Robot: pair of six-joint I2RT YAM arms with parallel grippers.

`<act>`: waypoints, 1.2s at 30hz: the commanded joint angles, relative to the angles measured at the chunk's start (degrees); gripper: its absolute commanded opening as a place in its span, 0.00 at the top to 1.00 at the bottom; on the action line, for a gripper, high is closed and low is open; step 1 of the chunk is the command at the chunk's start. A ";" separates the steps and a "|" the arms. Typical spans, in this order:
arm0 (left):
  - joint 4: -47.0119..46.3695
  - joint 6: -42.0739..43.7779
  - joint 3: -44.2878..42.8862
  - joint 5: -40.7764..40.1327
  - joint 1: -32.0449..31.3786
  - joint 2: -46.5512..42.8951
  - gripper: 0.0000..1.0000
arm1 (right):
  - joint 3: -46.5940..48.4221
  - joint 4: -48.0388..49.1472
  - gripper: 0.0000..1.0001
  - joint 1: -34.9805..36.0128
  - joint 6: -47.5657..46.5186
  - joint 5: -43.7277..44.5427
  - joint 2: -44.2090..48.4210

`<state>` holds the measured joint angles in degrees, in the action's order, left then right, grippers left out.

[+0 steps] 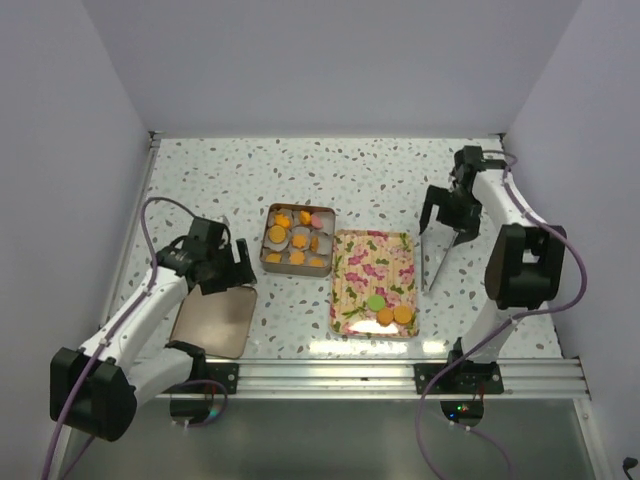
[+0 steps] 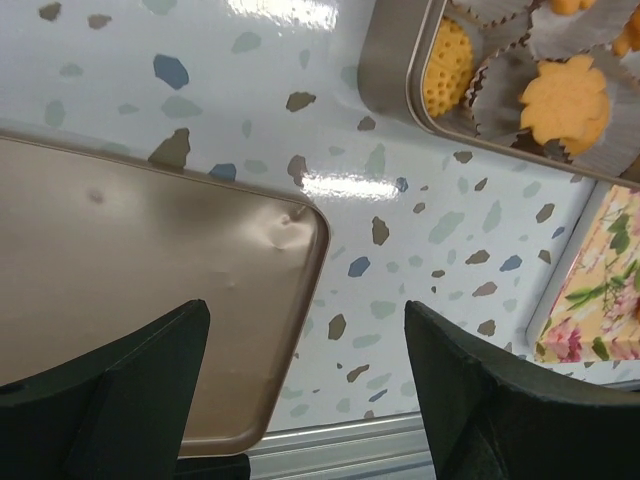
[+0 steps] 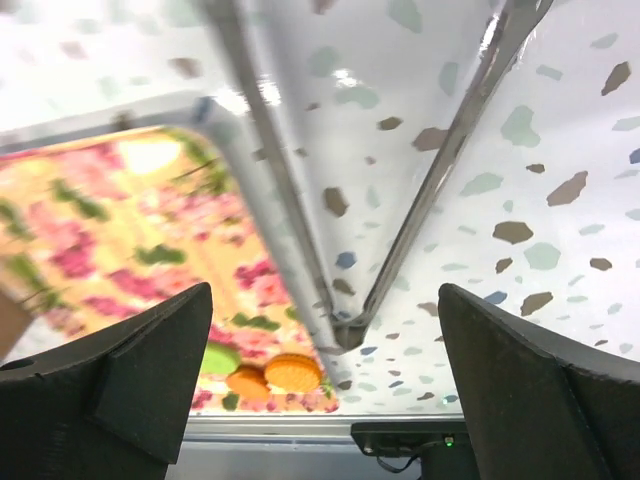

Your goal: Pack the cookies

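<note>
The right gripper is positioned over the table, just right of the floral tray. Its fingers are spread wide and released. The metal tongs are seen between them, joined end toward the near edge, and no contact with either finger is visible. The left gripper is held above the corner of the golden lid, fingers spread, nothing grasped. The cookies are divided. One green and two orange are located at the near end of the tray. The remainder are seated in paper cups inside the tin, just left of the tray.
</note>
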<state>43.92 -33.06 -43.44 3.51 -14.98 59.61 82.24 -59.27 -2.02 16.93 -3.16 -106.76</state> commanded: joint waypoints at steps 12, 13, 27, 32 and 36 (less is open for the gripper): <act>-3.67 -14.74 5.02 -8.51 -15.16 8.85 0.20 | -1.98 -3.49 0.01 10.11 3.73 -9.93 22.03; -3.58 -15.45 5.29 -9.13 -15.95 9.81 0.21 | -2.34 -3.92 0.01 10.11 3.29 -9.85 23.08; -10.43 -17.39 14.70 -7.20 -18.15 12.36 0.56 | -3.49 -6.74 0.01 10.11 -0.67 -7.74 26.43; -12.37 -17.74 15.67 -7.72 -19.73 15.26 0.64 | -3.75 -6.65 0.01 10.02 -1.19 -7.65 26.52; -11.49 -18.36 14.88 -9.22 -20.61 17.02 0.73 | -3.84 -6.39 0.01 10.02 -1.02 -8.53 26.69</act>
<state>34.35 -49.21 -32.86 -4.36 -34.48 71.64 78.28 -65.04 8.19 16.82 -11.25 -81.58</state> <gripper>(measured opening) 0.302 0.986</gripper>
